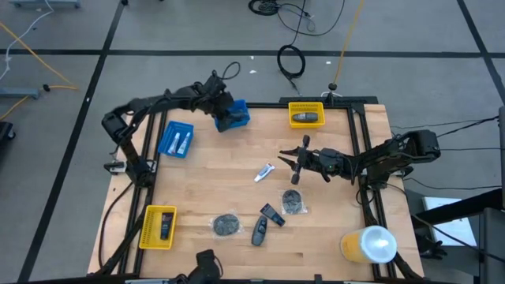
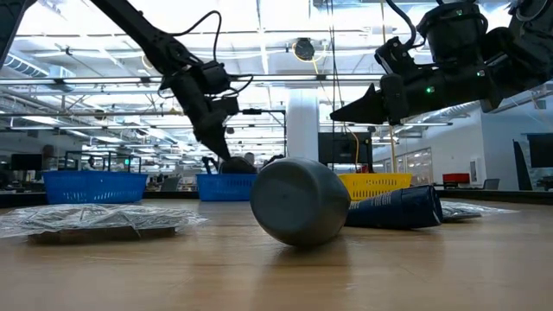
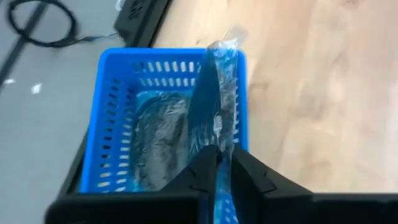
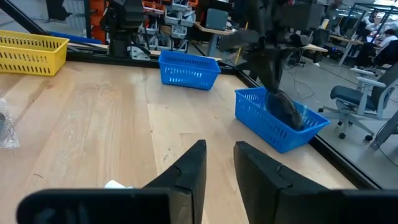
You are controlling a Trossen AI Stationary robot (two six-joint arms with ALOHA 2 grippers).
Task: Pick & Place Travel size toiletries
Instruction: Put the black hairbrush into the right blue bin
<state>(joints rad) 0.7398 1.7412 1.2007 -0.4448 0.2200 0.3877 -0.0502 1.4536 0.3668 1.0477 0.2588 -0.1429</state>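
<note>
The left gripper (image 3: 219, 163), pinched shut on the clear wrapper of a dark-grey pad (image 3: 163, 140), holds it inside the far blue bin (image 1: 234, 115). Right gripper (image 1: 293, 163) hovers mid-table, fingers slightly apart, empty. Another blue bin (image 1: 175, 140) holds white tubes (image 1: 181, 142)

There are four bins on the table. Two are blue: one blue bin (image 1: 175, 140) with two white tubes inside, and another blue bin (image 1: 233, 115) at the far edge. Two are yellow: one yellow bin (image 1: 306, 114) at the far side with one dark thing in it, and one yellow bin (image 1: 158, 227) at the near left with one dark thing in it.

Loose on the wood there is one small white tube (image 1: 263, 171), two round grey pads (image 1: 226, 225) (image 1: 293, 201) in clear wrap, and two dark oblong pieces (image 1: 272, 214) (image 1: 259, 233).

There is one big yellow-and-white cylinder (image 1: 369, 244), and there are two robot arms
</note>
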